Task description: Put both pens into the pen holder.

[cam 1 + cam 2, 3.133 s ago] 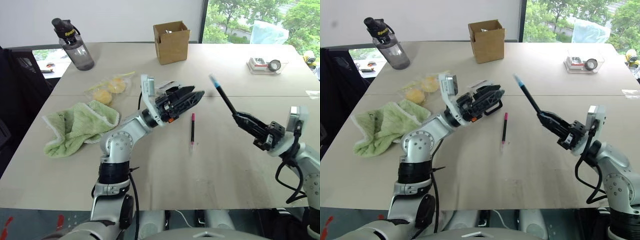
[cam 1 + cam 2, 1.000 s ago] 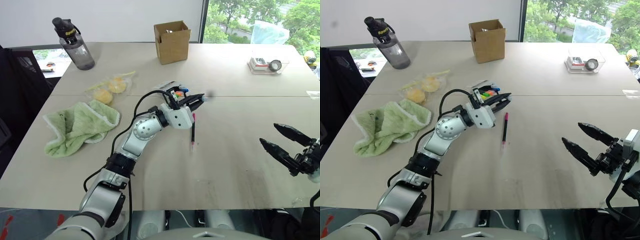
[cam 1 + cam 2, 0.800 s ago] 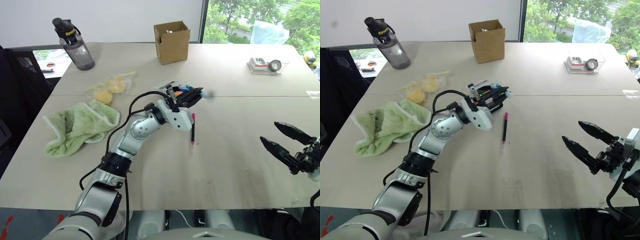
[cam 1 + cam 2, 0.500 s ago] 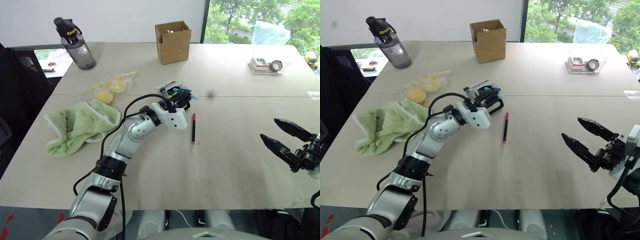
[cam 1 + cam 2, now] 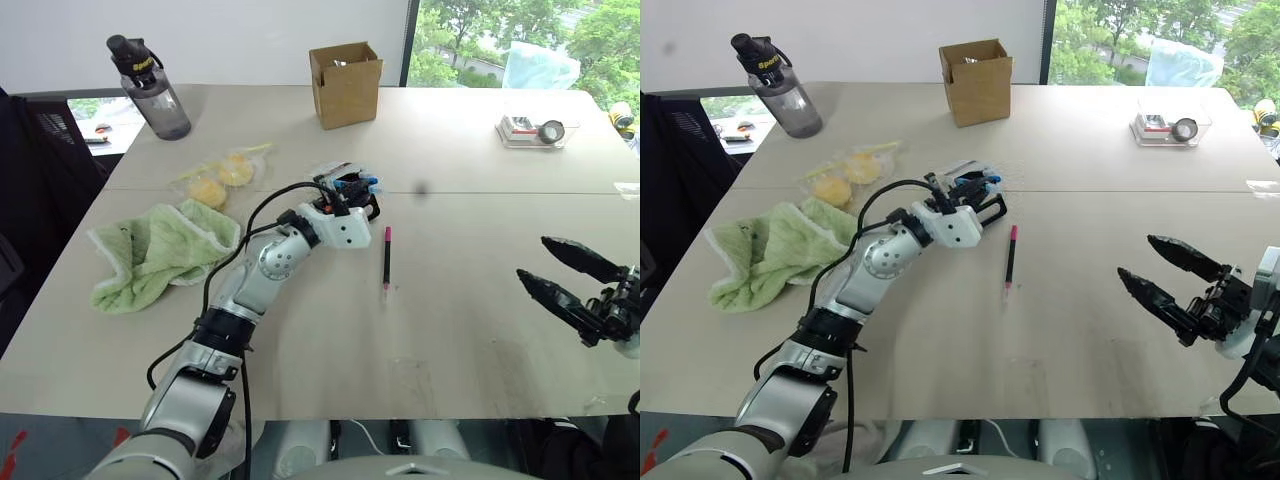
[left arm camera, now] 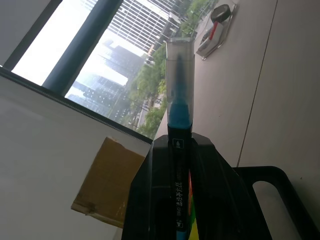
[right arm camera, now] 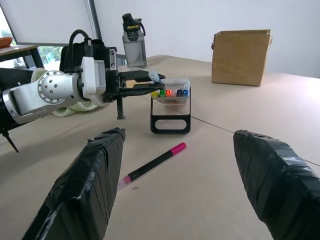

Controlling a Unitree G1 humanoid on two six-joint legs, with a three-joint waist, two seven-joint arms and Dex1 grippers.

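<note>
Overhead, we carry the blue-ended pen (image 5: 358,183) in our left gripper (image 5: 352,192), fingers clamped on it, at the pen holder (image 5: 977,195); the pink-ended pen (image 5: 386,256) lies on the surface (image 5: 450,330) nearby. Along our left wrist, the pen's blue tip sticks out past the fingers. From our right wrist, the right gripper (image 7: 182,185) hangs spread and empty. Next we judge: tip the pen into the holder and let go.
</note>
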